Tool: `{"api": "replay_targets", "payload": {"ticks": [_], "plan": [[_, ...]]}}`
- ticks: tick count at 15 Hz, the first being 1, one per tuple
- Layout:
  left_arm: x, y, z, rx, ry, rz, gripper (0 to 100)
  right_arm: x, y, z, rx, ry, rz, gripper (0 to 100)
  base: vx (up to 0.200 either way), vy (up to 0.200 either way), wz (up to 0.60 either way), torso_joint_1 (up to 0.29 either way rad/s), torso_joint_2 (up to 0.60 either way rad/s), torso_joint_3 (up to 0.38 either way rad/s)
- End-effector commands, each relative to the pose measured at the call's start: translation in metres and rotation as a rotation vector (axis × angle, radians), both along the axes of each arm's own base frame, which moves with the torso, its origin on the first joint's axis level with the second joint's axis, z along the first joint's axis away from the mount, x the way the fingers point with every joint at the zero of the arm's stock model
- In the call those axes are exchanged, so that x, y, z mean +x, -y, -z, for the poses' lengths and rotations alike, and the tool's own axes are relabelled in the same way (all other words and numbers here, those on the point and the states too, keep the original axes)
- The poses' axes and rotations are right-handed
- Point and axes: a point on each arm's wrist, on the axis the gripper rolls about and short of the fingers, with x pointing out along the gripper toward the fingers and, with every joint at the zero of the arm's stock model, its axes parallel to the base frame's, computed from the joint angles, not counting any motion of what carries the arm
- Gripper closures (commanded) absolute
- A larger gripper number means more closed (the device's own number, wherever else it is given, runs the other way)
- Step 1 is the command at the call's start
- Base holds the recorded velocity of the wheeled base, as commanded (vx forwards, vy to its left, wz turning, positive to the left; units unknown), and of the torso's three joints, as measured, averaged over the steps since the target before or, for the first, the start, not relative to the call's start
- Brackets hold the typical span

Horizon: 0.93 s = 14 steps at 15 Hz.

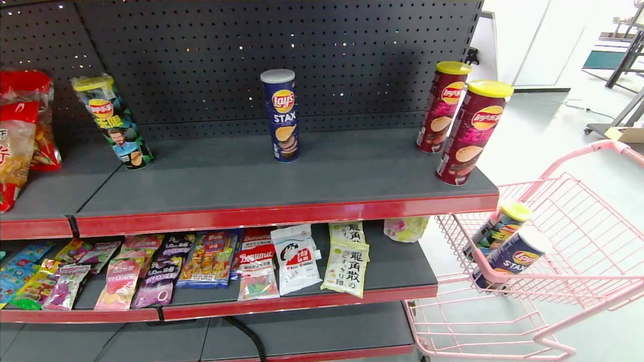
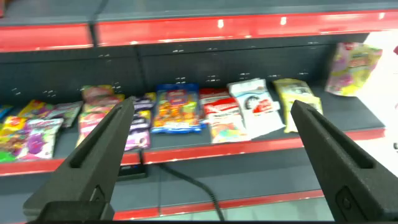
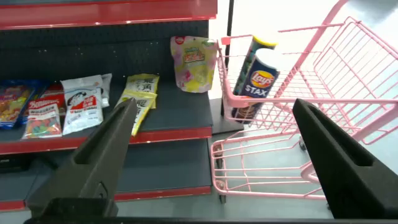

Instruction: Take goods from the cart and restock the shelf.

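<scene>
- Spread wide and empty: left gripper [image 2: 212, 106], right gripper [image 3: 214, 102].
- Leaning in the cart [image 1: 578, 277] corner, just beside the shelf [image 1: 282, 211]: blue can [image 1: 509, 259], yellow-lidded can [image 1: 498, 227].
- Risk of snagging on basket wire (tight corner), or of toppling the maroon cans [image 1: 473, 133] at the shelf edge.

Left gripper [image 2: 212, 104]: two long black fingers [image 2: 93, 162], flat sides, thin at tips. Right gripper [image 3: 214, 102]: same dark, smooth shape.

Pale grey floor [image 1: 543, 130]; white wall panel [image 1: 533, 40]; black stand legs [image 1: 625, 59] beyond.
</scene>
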Motion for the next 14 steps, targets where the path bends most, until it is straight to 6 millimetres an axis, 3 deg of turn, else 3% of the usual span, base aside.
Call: {"api": "replay_targets", "payload": {"ticks": [1,5,10,14], "plan": [[0.0,0.0,-0.0001,0.001,0.0,-0.002,0,0.0001,0.0,0.0,0.0,-0.001,0.0,0,0.0,-0.2,0.0,0.007,0.0,0.002],[0.0,0.0,-0.0001,0.001,0.0,0.0,0,0.0001,0.0,0.0,0.0,-0.001,0.0,0,0.0,-0.2,0.0,0.001,0.0,0.0],[0.0,0.0,-0.0001,0.003,0.0,-0.002,0,0.0001,0.0,0.0,0.001,-0.001,0.0,0,0.0,0.0,0.0,0.0,0.0,0.0],[0.0,0.0,-0.0001,0.001,0.0,-0.002,0,0.0001,0.0,0.0,0.0,-0.001,0.0,0,0.2,0.0,0.0,-0.001,0.0,0.002]]}}
